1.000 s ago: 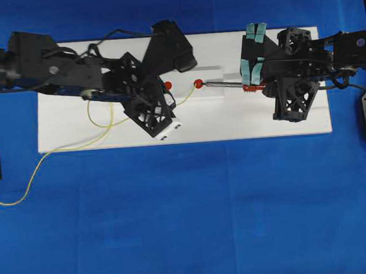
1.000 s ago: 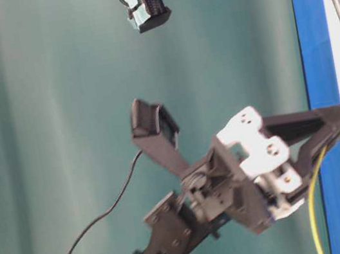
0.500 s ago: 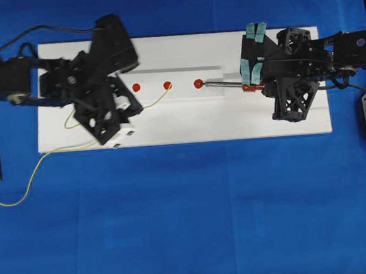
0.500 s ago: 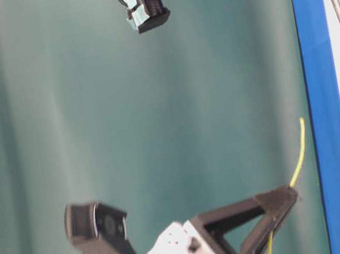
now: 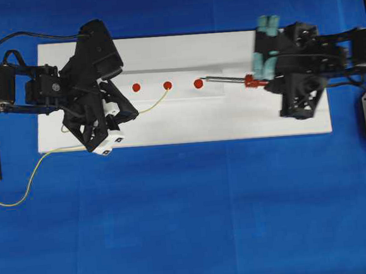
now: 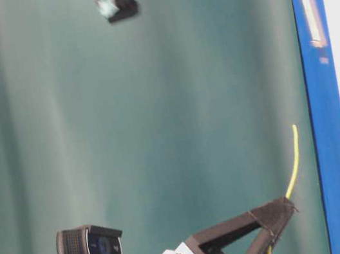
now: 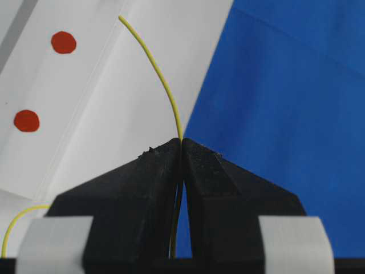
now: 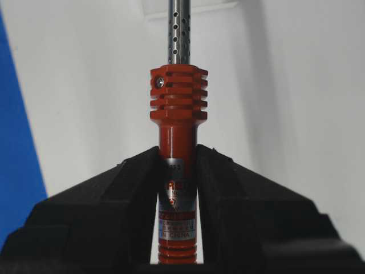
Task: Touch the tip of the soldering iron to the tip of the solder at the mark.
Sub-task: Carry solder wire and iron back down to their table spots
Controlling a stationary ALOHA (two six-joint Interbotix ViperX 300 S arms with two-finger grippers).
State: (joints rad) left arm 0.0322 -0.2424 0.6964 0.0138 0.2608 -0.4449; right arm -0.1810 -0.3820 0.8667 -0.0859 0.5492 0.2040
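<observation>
My left gripper (image 7: 181,142) is shut on the solder (image 7: 162,85), a thin yellow wire whose free end curves up ahead of the fingertips. From overhead the left gripper (image 5: 132,113) is over the left part of the white board (image 5: 188,124), with the solder (image 5: 155,103) ending close to the middle of three red marks (image 5: 167,85). In the table-level view the solder (image 6: 293,162) is held clear above the board. My right gripper (image 8: 178,154) is shut on the soldering iron (image 8: 178,114) by its red handle. The soldering iron (image 5: 226,79) points left, its tip just right of the right mark (image 5: 198,83).
The solder's slack trails off the board's left front onto the blue cloth (image 5: 188,206). A raised white strip (image 5: 178,71) runs beneath the marks. The two arms are far apart, with bare board between them.
The left arm has pulled back to the left and lifted the solder off the right mark. The right arm has raised the iron off the board.
</observation>
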